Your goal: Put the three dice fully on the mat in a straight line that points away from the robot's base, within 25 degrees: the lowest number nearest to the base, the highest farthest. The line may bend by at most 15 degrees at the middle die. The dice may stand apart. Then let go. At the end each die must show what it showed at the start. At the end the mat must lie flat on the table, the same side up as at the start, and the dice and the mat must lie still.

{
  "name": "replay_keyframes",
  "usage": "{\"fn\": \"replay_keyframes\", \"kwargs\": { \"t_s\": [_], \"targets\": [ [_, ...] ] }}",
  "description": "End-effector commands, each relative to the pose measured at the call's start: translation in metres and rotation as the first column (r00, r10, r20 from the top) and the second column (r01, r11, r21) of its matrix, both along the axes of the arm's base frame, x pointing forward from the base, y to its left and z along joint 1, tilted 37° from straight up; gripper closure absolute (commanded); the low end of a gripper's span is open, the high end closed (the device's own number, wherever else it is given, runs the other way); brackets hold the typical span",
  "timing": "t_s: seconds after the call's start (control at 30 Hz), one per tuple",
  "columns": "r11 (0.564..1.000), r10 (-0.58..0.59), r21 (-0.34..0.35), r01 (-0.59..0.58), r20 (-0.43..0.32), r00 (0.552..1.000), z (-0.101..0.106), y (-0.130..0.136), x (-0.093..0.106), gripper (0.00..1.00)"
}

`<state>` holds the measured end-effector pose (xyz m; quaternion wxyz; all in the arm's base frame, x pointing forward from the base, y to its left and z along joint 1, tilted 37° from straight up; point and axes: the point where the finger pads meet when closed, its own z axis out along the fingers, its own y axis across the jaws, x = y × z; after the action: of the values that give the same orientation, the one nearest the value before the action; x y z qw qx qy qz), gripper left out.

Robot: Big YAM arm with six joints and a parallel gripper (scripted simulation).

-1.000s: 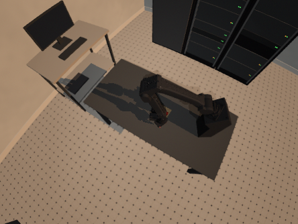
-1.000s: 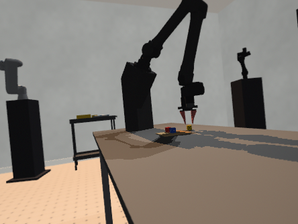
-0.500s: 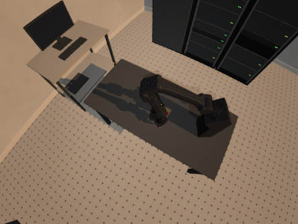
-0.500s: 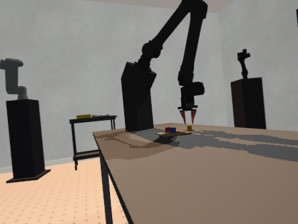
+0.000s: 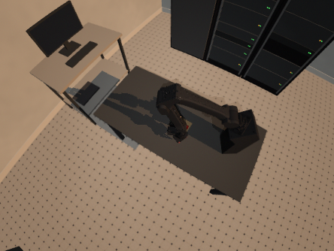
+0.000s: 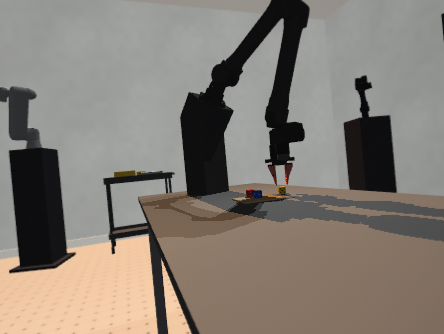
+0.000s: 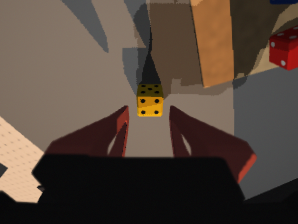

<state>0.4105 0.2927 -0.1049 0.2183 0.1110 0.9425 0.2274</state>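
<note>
Wrist view: the gripper (image 5: 179, 142) (image 6: 280, 184) (image 7: 149, 111) is nearest, jaws part-open and holding nothing. Just beyond the fingertips, centred between their lines, is the yellow die (image 6: 282, 190) (image 7: 150, 101). It rests on the table (image 5: 211, 165) (image 6: 300, 275) (image 7: 75, 90), off the mat. Two of its faces show, one with five pips and one with four; which is uppermost cannot be settled.

Next is the mat (image 5: 189, 124) (image 6: 250, 200) (image 7: 214, 45). Whether it lies fully flat cannot be confirmed. The red die (image 5: 187, 127) (image 6: 249, 193) (image 7: 283, 50) and the blue die (image 6: 257, 194) (image 7: 284, 1) are over the mat area, close together; their top numbers are not legible. Farther back stands the base (image 5: 227, 144) (image 6: 192, 175).

Status: incomplete. Two dice appear placed on the mat; their order and alignment remain unverified. Remaining, by judgement: lower over the yellow die, grip without turning it, transfer it to its place in the line by number, release, and check that all is still.
</note>
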Motion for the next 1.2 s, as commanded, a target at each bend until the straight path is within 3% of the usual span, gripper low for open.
{"fn": "replay_keyframes", "kwargs": {
  "t_s": [0.0, 1.17],
  "targets": [
    [1.000, 0.000, -0.003, 0.000, -0.007, 1.000, -0.0035, -0.0008, -0.0086, 0.61],
    [1.000, 0.001, -0.001, -0.001, -0.004, 1.000, -0.0058, 0.0019, -0.0054, 0.61]
  ]
}}
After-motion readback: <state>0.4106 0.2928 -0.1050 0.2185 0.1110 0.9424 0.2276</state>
